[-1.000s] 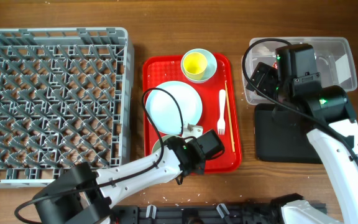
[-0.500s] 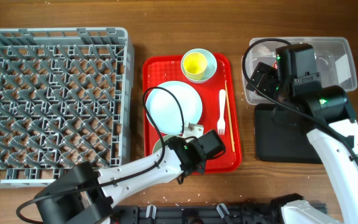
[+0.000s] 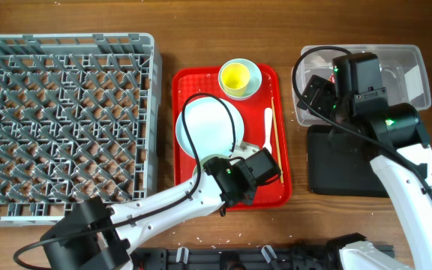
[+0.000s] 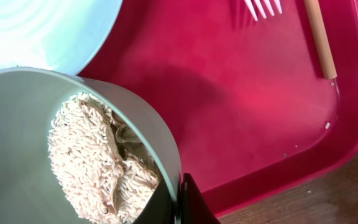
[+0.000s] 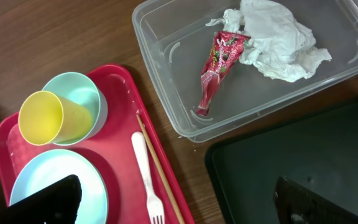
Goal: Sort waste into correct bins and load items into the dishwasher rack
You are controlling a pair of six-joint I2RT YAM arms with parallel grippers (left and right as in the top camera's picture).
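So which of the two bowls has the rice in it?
The bowl at the red tray's near edge, its rim pinched by the left gripper, holds rice; the other bowl, at the far end, holds the yellow cup.

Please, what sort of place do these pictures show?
Probably a mock dish-clearing station on a wooden table, as in a canteen: a grey dishwasher rack, a red tray with a bowl of leftover rice, and a clear tub holding a snack wrapper and tissue.
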